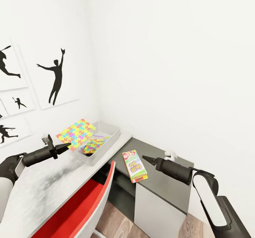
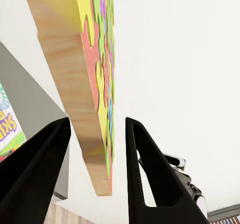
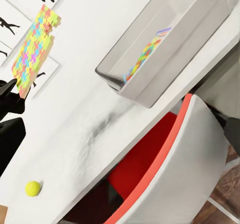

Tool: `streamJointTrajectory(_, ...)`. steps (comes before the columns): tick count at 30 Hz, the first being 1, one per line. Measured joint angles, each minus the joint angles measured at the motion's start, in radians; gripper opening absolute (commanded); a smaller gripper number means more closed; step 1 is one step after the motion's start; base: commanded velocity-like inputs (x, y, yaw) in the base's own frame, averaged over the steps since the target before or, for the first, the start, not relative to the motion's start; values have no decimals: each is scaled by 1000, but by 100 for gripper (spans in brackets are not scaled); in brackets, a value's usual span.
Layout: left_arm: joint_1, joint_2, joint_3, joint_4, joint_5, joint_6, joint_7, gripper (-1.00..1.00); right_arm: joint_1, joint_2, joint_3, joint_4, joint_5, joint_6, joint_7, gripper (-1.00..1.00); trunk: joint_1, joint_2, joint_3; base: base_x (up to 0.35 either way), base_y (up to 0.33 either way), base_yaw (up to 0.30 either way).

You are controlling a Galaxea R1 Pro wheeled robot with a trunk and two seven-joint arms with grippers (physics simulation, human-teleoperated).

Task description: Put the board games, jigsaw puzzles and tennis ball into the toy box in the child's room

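Holding a thin flat jigsaw puzzle board of bright yellow, blue, red and green pieces [image 1: 75, 134], the black left gripper [image 1: 67, 146] has the board's wooden edge between its two fingers [image 2: 40, 169]; in the left wrist view the board [image 2: 95, 94] sits in the gap, though whether both pads press on it is hard to tell. The board is lifted off the long pale grey-white mottled table [image 1: 42, 185], tilted, just beside the large shallow light-grey toy box [image 1: 106, 140]. A second multicoloured jigsaw puzzle [image 1: 92, 145] lies inside the toy box, also seen in the right wrist view [image 3: 142, 59]. A white-green "SKIP-BO" card game box [image 1: 134, 166] lies on a dark grey lower surface [image 1: 166, 185] next to the table, near the right gripper [image 1: 144, 158]. The right gripper points at that box; its fingers are apart. A small yellow-green tennis ball [image 3: 33, 188] rests on the table near its edge, well apart from the toy box [image 3: 165, 39]. A red-and-white chair [image 1: 85, 206] is tucked under the table. Black baseball-player silhouette pictures [image 1: 53, 77] hang on the white wall.
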Motion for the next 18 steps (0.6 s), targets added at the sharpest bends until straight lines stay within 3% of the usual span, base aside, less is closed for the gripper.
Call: streamJointTrajectory(18,0,-1,0,0,0,-1,0,-100,0,-2,0,0,0,0,0,100,0,0,0,182,0,0)
